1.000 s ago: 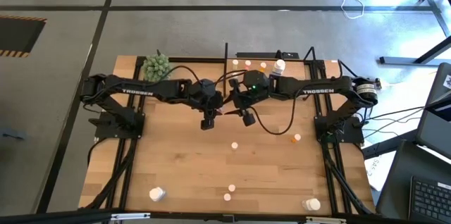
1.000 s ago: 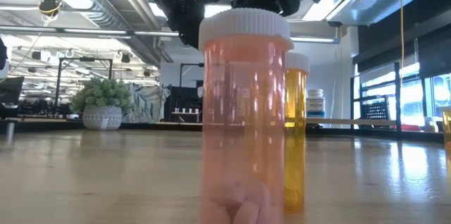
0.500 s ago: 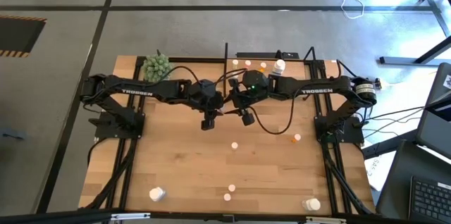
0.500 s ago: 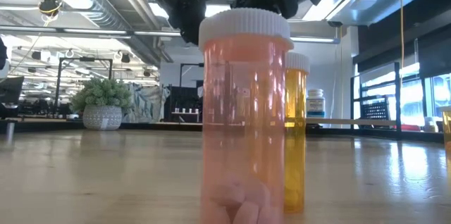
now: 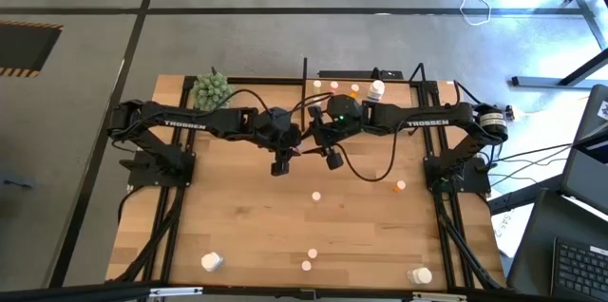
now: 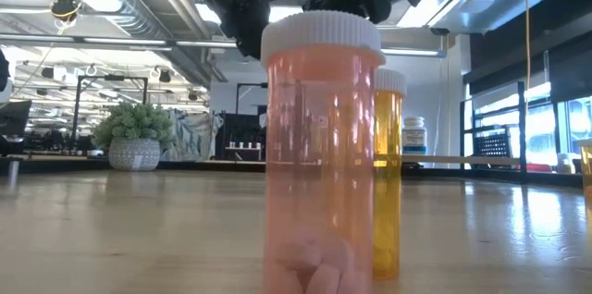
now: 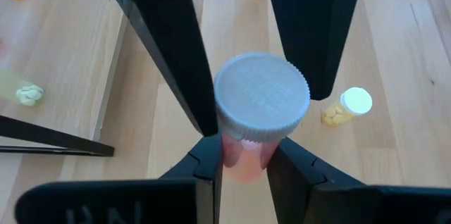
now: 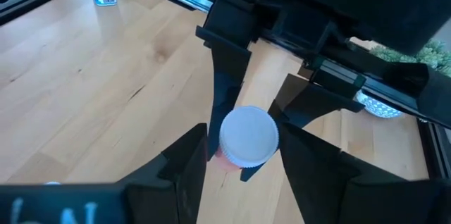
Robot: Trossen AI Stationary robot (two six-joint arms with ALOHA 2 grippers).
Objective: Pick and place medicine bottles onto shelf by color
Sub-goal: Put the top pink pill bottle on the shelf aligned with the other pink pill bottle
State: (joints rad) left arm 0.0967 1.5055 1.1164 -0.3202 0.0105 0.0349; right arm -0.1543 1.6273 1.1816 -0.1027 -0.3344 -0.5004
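Two claws meet at one pinkish bottle [image 7: 261, 108] above the tabletop [image 5: 247, 217]: our left claw [image 5: 278, 164] and right claw [image 5: 333, 160] may drop it if releases mistime.

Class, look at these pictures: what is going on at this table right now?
Both arms meet above the middle of the table. The left gripper is shut on a pinkish bottle with a white cap, and the right gripper's fingers flank that same bottle, mid hand-over. Other bottles lie scattered on the table, and a few stand on the shelf at the back.
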